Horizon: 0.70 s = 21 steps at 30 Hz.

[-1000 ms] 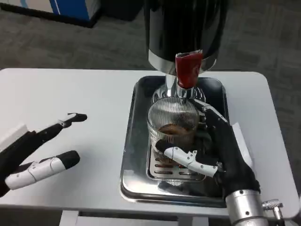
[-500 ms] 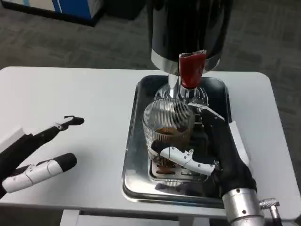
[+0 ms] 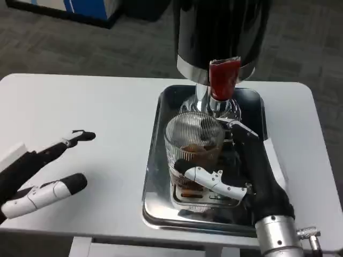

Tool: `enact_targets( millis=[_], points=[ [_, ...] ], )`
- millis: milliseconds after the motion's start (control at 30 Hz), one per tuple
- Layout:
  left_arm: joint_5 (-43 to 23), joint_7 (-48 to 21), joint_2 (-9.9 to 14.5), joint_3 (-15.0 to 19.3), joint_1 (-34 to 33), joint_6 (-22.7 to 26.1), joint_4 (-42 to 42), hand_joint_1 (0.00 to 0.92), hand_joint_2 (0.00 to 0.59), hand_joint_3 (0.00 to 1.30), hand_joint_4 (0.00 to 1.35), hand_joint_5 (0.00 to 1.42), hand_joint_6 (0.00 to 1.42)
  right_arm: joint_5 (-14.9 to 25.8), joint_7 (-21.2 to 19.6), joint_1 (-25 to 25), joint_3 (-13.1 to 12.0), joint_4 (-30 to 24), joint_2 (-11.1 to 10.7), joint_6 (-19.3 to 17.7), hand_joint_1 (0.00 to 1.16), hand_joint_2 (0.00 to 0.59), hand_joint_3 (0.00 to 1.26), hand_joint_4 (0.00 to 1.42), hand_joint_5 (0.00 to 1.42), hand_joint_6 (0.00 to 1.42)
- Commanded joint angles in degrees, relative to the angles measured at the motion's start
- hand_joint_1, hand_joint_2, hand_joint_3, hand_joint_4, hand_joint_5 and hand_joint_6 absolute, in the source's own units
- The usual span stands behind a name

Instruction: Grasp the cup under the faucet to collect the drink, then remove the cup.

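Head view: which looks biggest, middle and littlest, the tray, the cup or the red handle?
1. tray, biggest.
2. cup, held by the right hand.
3. red handle, littlest.

R hand (image 3: pixel 252 179) fingers curled in grip, forearm low-right. L hand (image 3: pixel 40 171) fingers apart, holding nothing.

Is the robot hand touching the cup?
Touching. The head view shows the right robot hand wrapped around the cup, with a white finger lying across the glass front and black fingers behind it.
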Motion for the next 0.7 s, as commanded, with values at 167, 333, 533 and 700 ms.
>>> enact_targets(
  millis=[167, 333, 533, 700],
  points=[
    [0.04, 1.00, 0.48, 0.53, 0.52, 0.33, -0.49, 0.000, 0.058, 0.13, 0.01, 0.05, 0.00, -1.50, -0.44, 2.97, 0.37, -2.41, -0.23, 1.03, 0.83, 0.143, 0.56, 0.57, 0.67, 0.57],
    [-0.03, 1.04, 0.47, 0.59, 0.46, 0.35, -0.47, 0.000, 0.059, 0.13, 0.01, 0.05, 0.00, -1.52, -0.15, 4.21, 0.40, -4.20, -0.39, 1.09, 0.83, 0.153, 0.57, 0.57, 0.71, 0.63],
    [0.16, 1.34, 0.31, 0.21, 0.08, 0.46, -0.55, 0.000, 0.059, 0.13, 0.01, 0.04, 0.00, -1.53, 0.53, 6.01, 0.40, -6.47, -0.74, 0.85, 0.83, 0.153, 0.57, 0.58, 0.71, 0.66],
    [0.72, 1.62, 0.42, 0.00, 0.11, 0.16, -1.90, 0.000, 0.059, 0.13, 0.01, 0.04, 0.00, -1.34, 1.49, 7.39, 0.24, -8.77, -0.87, 0.84, 0.83, 0.153, 0.58, 0.58, 0.72, 0.66]
  ],
)
